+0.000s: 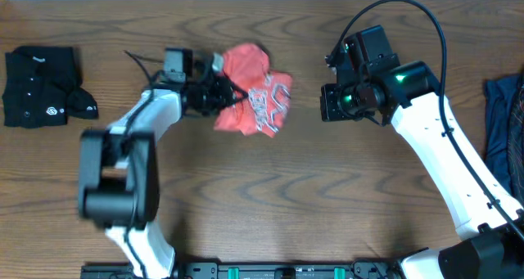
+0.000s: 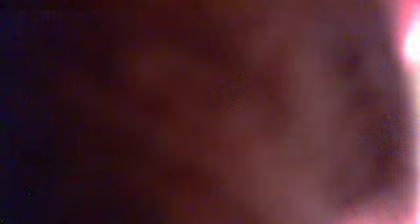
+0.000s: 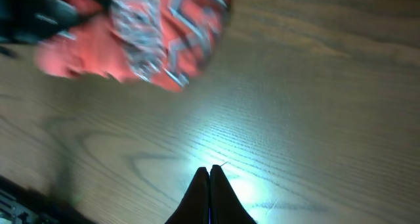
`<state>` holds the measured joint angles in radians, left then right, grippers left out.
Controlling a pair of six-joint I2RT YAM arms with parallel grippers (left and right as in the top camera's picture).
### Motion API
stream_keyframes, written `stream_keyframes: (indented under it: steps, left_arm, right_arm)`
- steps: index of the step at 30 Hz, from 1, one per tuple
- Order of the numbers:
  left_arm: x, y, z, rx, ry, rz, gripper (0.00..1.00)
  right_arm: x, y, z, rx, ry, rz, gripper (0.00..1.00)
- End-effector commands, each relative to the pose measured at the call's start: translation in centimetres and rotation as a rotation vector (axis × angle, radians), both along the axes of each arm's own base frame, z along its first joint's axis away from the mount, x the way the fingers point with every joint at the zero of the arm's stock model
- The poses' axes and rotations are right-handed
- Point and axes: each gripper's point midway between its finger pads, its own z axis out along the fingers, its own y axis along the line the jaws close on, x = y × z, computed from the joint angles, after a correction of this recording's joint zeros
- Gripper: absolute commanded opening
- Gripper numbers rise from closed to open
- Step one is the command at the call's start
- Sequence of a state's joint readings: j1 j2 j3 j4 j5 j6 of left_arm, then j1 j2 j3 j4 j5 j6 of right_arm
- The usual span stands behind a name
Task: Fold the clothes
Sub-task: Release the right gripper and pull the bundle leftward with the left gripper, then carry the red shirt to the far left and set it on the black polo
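One T-shirt (image 1: 254,91), one black shirt (image 1: 37,87), one blue garment (image 1: 503,115)

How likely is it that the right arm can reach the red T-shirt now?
Probably yes: only bare table lies between the right gripper and the red T-shirt, though its jaws are shut.

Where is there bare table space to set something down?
The wooden table is barest in front of the crumpled coral-red T-shirt, between left arm and right arm. A narrower gap separates that shirt from the shut right gripper. Crowded: where the left gripper grips the shirt.
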<state>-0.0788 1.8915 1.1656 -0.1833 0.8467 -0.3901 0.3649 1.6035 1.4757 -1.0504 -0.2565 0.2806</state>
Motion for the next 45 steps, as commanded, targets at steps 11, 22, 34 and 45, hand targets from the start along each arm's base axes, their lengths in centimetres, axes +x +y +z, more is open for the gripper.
stream_keyframes:
  steps: [11, 22, 34, 45]
  left_arm:
    - [3.8, 11.0, 12.1, 0.211, -0.328, 0.367, 0.06]
    - [4.3, 24.4, 15.3, 0.252, -0.385, 0.644, 0.06]
    - [2.2, 38.8, 17.4, 0.097, -0.489, 0.896, 0.06]
    - [6.1, 43.3, 11.6, -0.282, -0.470, 0.835, 0.06]
  right_arm:
    - [-1.4, -1.0, -0.7, -0.046, 0.065, 0.001, 0.01]
    - [-3.2, 0.2, -1.0, -0.064, 0.102, 0.063, 0.01]
    - [-5.8, 3.0, -1.0, -0.050, 0.136, 0.162, 0.01]
    - [-7.9, 3.9, -1.0, -0.029, 0.202, 0.207, 0.01]
